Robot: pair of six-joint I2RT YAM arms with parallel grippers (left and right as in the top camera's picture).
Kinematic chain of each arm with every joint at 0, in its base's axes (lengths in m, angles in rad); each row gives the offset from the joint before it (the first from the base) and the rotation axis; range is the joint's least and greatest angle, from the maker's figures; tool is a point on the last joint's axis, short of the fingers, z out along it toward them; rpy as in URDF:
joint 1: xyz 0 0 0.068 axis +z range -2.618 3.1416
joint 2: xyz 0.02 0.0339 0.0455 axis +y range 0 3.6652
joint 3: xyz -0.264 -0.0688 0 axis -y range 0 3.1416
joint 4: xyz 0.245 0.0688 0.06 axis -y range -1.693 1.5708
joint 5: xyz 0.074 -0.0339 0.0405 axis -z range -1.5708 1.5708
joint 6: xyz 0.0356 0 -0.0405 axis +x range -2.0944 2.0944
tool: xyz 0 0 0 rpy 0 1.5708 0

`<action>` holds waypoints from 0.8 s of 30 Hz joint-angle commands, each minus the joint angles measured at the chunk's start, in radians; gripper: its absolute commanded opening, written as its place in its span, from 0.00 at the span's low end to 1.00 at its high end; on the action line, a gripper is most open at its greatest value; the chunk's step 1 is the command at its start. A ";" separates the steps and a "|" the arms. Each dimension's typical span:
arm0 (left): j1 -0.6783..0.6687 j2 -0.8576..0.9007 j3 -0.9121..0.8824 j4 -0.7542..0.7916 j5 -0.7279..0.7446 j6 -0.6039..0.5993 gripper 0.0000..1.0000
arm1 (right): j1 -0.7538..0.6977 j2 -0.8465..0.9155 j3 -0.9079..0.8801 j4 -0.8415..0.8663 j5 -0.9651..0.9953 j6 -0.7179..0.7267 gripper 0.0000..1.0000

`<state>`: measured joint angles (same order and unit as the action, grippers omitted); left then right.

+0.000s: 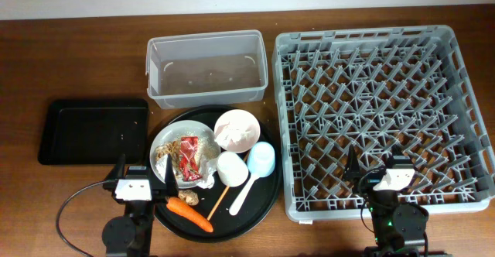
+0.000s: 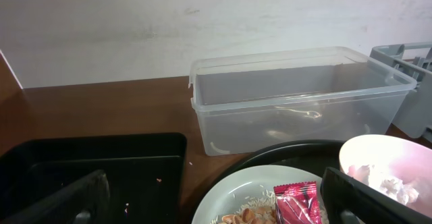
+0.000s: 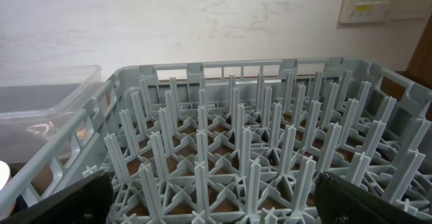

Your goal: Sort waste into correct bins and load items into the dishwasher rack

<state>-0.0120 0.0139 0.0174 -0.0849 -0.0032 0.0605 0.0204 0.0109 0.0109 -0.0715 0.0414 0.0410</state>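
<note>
Overhead: my left gripper (image 1: 143, 172) at 8 o'clock edge of round tray (image 1: 259, 204); right gripper (image 1: 377, 166) over lower centre of rack. On round tray: plate (image 1: 164, 142) with wrapper (image 1: 188, 157), bowl (image 1: 237, 129), white cup (image 1: 230, 168), blue cup (image 1: 262, 159), spoon (image 1: 240, 197), chopstick (image 1: 217, 203), carrot (image 1: 191, 215). Tub (image 1: 207, 67) at its 12, black tray (image 1: 93, 131) at 9.

Left wrist: my fingers (image 2: 74, 200) spread wide, nothing held. Plate underneath, tub at 12.

Right wrist: fingers (image 3: 67, 200) spread wide, empty. Rack tines at 12.
</note>
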 commanded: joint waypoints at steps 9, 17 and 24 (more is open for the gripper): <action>-0.005 -0.008 -0.008 0.002 0.015 -0.007 0.99 | 0.005 -0.007 -0.005 -0.009 -0.047 0.001 0.98; -0.005 0.125 0.251 -0.213 0.015 -0.076 0.99 | 0.005 0.229 0.304 -0.244 -0.076 0.000 0.98; -0.005 0.525 0.652 -0.609 0.015 -0.076 0.99 | 0.006 0.725 0.874 -0.768 -0.090 0.000 0.98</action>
<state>-0.0124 0.4114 0.5339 -0.6125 0.0010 -0.0040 0.0204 0.6609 0.7773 -0.7925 -0.0353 0.0444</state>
